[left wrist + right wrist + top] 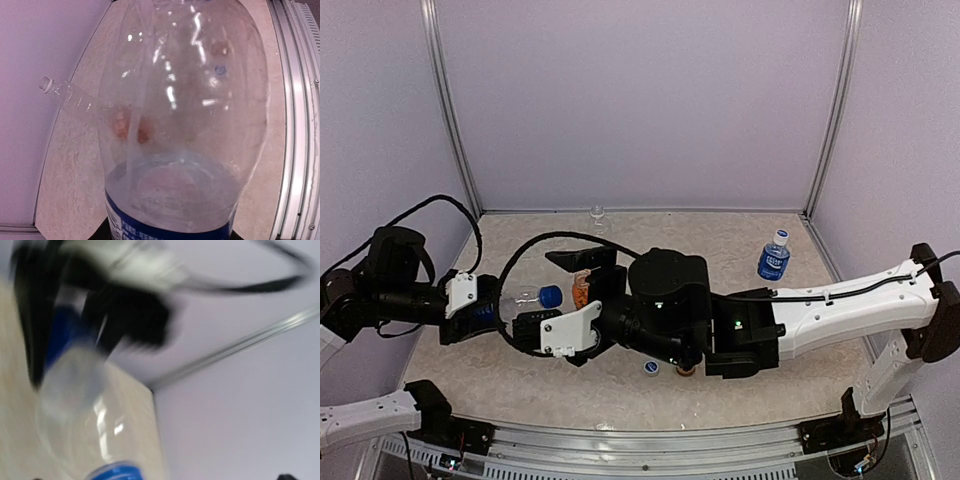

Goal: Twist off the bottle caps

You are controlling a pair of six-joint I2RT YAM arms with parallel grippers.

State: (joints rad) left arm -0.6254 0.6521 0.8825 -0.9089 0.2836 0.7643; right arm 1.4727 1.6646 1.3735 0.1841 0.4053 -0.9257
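My left gripper is shut on the tall bottle with the dark-blue label, holding it sideways above the table. Its blue cap points right, toward my right gripper. That gripper is open, with one black finger on each side of the cap. The left wrist view is filled by the clear bottle body and its blue label. The right wrist view is blurred; the blue cap sits at its bottom edge. The short orange bottle is partly hidden behind the right wrist.
A clear unlabelled bottle stands by the back wall. A bottle with a bright-blue label stands at the right. Two loose caps, a blue-and-white one and an orange one, lie under the right arm.
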